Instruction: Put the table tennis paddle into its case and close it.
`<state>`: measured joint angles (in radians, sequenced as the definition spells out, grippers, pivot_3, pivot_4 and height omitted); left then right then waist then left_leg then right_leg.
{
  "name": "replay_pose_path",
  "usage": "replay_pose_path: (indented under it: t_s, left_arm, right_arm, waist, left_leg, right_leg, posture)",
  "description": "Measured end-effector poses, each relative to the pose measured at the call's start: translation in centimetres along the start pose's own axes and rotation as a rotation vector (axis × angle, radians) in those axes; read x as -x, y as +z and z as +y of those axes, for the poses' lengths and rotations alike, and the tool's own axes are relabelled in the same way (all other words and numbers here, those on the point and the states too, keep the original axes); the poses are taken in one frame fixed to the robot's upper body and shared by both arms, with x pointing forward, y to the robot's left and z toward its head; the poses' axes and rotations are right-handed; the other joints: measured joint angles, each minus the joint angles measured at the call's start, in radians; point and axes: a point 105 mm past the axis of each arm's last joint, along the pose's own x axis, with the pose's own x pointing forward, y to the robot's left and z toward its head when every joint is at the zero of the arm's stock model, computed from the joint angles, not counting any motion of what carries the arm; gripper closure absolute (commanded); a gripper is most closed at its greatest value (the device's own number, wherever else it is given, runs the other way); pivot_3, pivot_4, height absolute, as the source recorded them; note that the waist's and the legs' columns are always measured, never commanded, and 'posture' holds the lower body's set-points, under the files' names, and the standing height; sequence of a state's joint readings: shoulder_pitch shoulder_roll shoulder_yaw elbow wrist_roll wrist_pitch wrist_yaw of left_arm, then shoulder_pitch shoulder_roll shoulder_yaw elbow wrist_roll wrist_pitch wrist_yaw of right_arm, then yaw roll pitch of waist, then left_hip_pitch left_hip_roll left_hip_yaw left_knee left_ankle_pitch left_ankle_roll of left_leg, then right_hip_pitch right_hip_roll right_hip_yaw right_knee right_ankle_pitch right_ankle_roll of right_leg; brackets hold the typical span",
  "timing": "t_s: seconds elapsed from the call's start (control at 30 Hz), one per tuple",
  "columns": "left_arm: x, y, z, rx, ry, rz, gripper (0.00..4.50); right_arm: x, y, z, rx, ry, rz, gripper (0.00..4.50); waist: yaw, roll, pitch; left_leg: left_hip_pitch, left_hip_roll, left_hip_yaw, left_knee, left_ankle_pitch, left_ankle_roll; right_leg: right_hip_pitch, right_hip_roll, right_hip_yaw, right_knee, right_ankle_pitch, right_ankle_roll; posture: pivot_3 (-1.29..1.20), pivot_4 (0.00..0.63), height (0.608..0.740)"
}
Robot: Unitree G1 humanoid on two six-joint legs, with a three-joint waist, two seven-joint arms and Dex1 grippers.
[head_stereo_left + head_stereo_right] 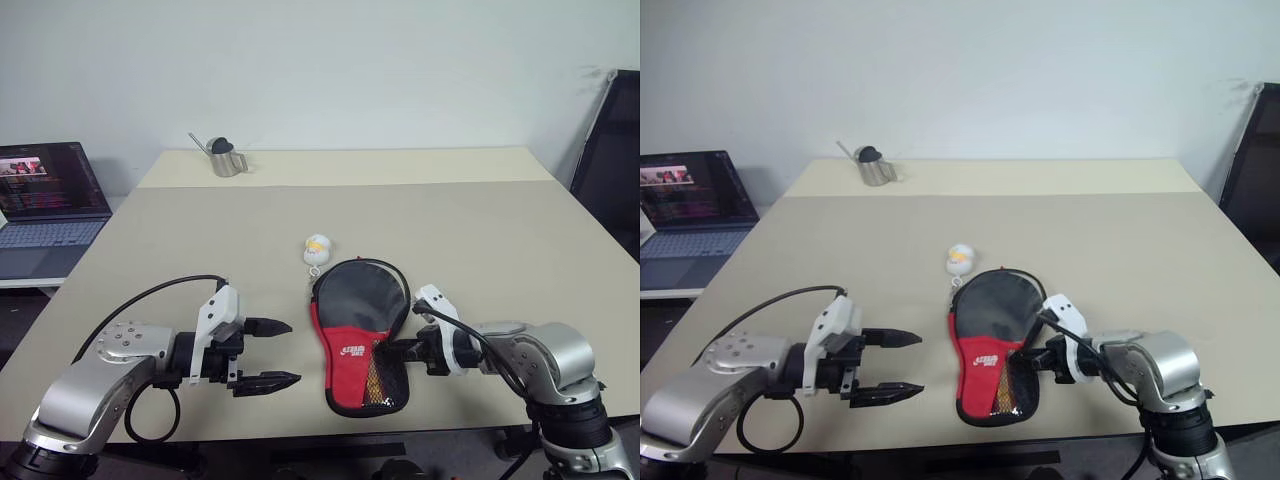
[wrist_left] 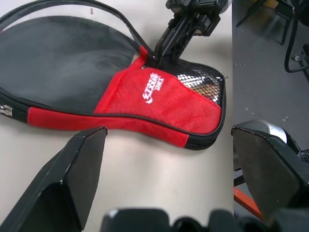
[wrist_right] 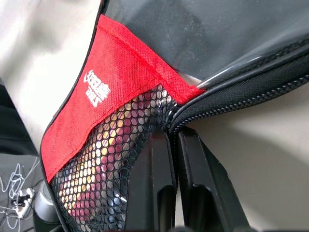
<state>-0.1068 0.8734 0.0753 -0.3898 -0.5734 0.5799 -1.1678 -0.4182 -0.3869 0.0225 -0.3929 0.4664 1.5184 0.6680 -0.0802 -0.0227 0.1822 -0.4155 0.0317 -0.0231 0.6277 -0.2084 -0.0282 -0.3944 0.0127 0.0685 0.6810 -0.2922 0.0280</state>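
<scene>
The case (image 1: 355,320) lies flat near the table's front edge, black round part away from me, red part with white logo and mesh pocket (image 2: 205,84) toward me. Its zip edge stands loose around the round part's right side. The table tennis paddle is hidden; something pale and reddish glints through the mesh. My right gripper (image 1: 386,350) is shut, its tips against the zip edge (image 3: 217,96) beside the mesh pocket; whether a zip pull sits between them I cannot tell. My left gripper (image 1: 293,352) hangs open just left of the case, pointing at it, holding nothing.
A small white-and-yellow figure charm lies just beyond the case. A metal watering can (image 1: 226,158) stands at the table's far left. An open laptop (image 1: 45,200) sits on a side desk to the left, and a dark chair (image 1: 615,150) is at the right.
</scene>
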Motion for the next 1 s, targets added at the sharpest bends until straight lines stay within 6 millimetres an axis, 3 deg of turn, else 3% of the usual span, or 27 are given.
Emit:
replay_pose_path:
  t_s: [0.73,0.83,1.0]
  left_arm:
    - [0.4,-0.5,0.4,-0.024,0.007,0.006,0.0]
    - [0.4,-0.5,0.4,-0.026,0.007,0.006,0.0]
    - [0.4,-0.5,0.4,-0.038,0.01,0.007,0.0]
  right_arm:
    - [0.4,-1.3,0.6,-0.049,-0.015,0.015,4.47]
    - [0.5,-1.4,0.5,-0.049,-0.022,0.017,3.81]
    - [1.4,-1.9,0.4,-0.057,-0.04,-0.001,2.21]
  waist:
    - [0.001,0.0,0.0]
    - [0.001,0.0,0.0]
    - [0.005,0.0,0.0]
  left_leg:
    - [0.0,0.0,0.0,0.0,0.0,0.0]
    - [0.0,0.0,0.0,0.0,0.0,0.0]
    - [-0.001,0.0,0.0,0.0,0.0,0.0]
  right_leg:
    - [0.0,0.0,0.0,0.0,-0.001,0.0]
    - [0.0,0.0,0.0,0.0,-0.001,0.0]
    - [0.0,0.0,0.0,0.0,-0.001,0.0]
  posture:
    - [0.0,0.15,0.74]
    - [0.0,0.15,0.74]
    - [0.0,0.15,0.74]
